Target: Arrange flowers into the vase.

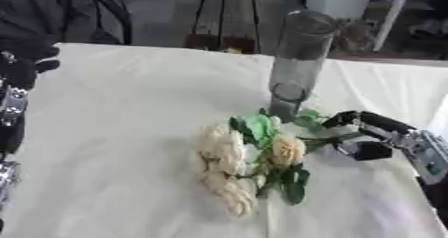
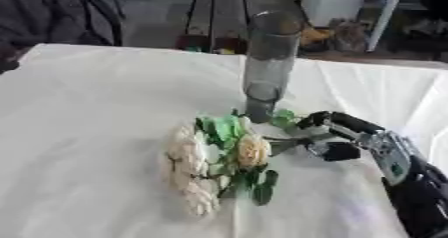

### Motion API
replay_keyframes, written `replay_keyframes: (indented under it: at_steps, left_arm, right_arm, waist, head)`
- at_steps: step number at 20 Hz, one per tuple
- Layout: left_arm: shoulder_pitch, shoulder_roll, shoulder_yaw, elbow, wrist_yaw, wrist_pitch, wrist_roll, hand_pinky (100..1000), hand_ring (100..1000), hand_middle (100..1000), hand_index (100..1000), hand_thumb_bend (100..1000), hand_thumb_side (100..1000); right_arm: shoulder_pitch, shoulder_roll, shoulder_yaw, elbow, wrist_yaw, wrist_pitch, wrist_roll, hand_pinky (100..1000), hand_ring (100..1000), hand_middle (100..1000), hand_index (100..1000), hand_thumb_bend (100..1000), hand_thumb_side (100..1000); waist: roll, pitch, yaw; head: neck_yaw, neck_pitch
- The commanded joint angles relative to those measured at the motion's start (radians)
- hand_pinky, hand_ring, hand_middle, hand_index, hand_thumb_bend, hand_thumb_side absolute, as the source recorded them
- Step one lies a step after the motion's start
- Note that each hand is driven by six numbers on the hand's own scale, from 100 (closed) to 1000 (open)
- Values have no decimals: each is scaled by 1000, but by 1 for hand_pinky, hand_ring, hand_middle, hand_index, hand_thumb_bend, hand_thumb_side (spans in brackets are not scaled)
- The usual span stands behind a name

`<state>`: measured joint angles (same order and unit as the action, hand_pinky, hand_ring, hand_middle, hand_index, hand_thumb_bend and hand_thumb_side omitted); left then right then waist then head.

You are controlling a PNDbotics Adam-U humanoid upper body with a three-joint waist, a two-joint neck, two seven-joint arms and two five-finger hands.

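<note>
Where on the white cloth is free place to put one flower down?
The cloth lies bare left of the flowers, up to the left hand. It is crowded between the vase, the flowers and the right hand.

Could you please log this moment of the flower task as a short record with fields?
vase: clear tall vase upright on the white tablecloth, no flowers inside
flowers: cream flowers with green leaves lying on the cloth in front of the vase
right hand: right hand beside the flowers, fingers open at the green stems
left hand: left hand at the left edge, away from the flowers; finger state unclear
progress: nothing in the vase yet
</note>
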<state>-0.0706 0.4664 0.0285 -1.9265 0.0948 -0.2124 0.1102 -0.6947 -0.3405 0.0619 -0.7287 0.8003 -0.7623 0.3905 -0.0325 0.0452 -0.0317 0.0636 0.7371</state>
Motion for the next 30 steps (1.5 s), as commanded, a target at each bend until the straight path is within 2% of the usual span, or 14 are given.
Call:
replay_keyframes:
  at_steps: [1, 21, 30]
  left_arm:
    - [-11, 15, 2, -11, -4, 0, -2, 803, 801, 762, 748, 472, 760]
    - [-11, 19, 1, -11, -4, 1, -2, 804, 801, 762, 748, 473, 759]
    - [-11, 19, 1, -11, -4, 1, -2, 803, 800, 762, 748, 474, 759]
  right_arm:
    - [-12, -19, 4, -12, 1, -145, 141, 838, 835, 759, 877, 182, 543]
    - [0, -57, 48, -75, -54, -145, 179, 833, 836, 763, 878, 188, 536]
    - [1, -43, 56, -73, -53, -145, 193, 833, 835, 761, 877, 185, 535]
  waist:
    - [1, -8, 0]
    - [-3, -11, -5]
    - [-3, -11, -3]
  head:
    - [3, -2]
    - [8, -3]
    - [8, -3]
